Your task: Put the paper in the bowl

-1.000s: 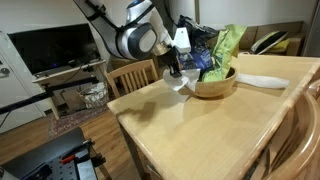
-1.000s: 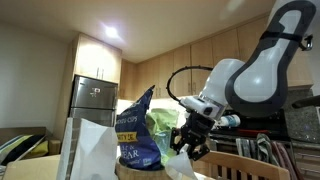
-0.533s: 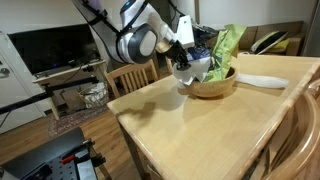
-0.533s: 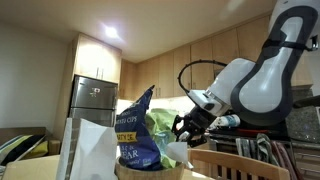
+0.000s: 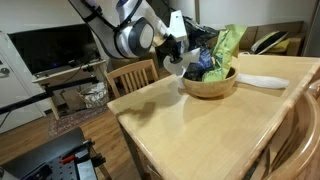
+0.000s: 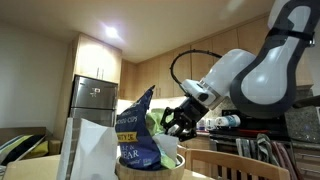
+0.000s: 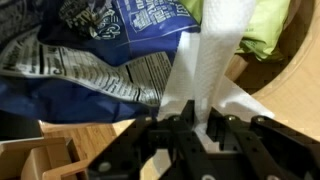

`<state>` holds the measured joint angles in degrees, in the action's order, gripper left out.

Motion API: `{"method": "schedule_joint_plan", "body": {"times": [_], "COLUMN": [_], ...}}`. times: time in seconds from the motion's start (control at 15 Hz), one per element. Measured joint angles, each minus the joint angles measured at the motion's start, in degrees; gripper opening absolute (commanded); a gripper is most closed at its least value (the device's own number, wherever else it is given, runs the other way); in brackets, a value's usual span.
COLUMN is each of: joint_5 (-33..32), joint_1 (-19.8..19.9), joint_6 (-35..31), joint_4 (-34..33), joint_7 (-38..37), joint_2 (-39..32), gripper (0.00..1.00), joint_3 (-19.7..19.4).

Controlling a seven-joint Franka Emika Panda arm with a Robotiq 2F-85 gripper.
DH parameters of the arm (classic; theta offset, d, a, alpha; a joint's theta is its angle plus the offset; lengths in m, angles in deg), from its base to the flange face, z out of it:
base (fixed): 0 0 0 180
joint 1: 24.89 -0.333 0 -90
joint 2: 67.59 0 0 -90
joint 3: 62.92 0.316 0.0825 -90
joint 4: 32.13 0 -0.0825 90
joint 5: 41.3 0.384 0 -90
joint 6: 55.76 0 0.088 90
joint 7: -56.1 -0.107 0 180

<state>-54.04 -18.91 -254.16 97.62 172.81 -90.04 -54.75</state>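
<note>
Paper napkin (image 7: 208, 55), small, white, folded: pinched at one end by the hand (image 7: 196, 122), fingers closed on it. Free end trails over blue and green snack bags (image 7: 110, 40) in the round light-brown wooden bowl (image 7: 295, 70). Judged soft, light, limp; an edge pinch suffices, may flutter on release.

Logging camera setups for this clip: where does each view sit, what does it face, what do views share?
Exterior view: raised off the table corner, facing the bowl; arm and gripper show.
Exterior view: low at table level, looking up past the blue bag to cabinets; arm, gripper.
Wrist view: looking down between the fingers at the paper.
Shared: all show the gripper shut on the paper.
</note>
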Motion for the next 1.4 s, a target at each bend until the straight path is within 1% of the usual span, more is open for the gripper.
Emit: {"method": "schedule_joint_plan", "body": {"times": [0.2,0.27,0.4,0.53,0.73,0.8,1.07,1.27,1.4], "joint_5": [-2.76,-3.61,-5.56,-6.29,-6.34,-6.34,-6.81,-6.74,-8.07], "joint_1": [3.50,4.89,8.25,9.61,9.76,9.76,9.68,8.82,7.07], "joint_6": [0.03,0.03,0.16,0.16,0.16,0.16,1.76,2.90,2.91], "joint_4": [-0.18,-0.25,-0.50,-1.12,-1.56,-1.60,-1.33,-1.76,-2.58], "joint_7": [0.00,0.00,-0.05,-0.05,-0.05,-0.05,0.49,0.62,-0.52], "joint_2": [-2.58,-3.72,-6.09,-7.38,-7.53,-7.54,-7.57,-7.54,-7.33], "gripper": [0.03,0.10,0.10,0.10,0.10,0.03,0.03,0.03,0.03], "joint_3": [3.04,4.11,6.84,7.80,7.88,7.97,7.98,6.52,4.00]}}
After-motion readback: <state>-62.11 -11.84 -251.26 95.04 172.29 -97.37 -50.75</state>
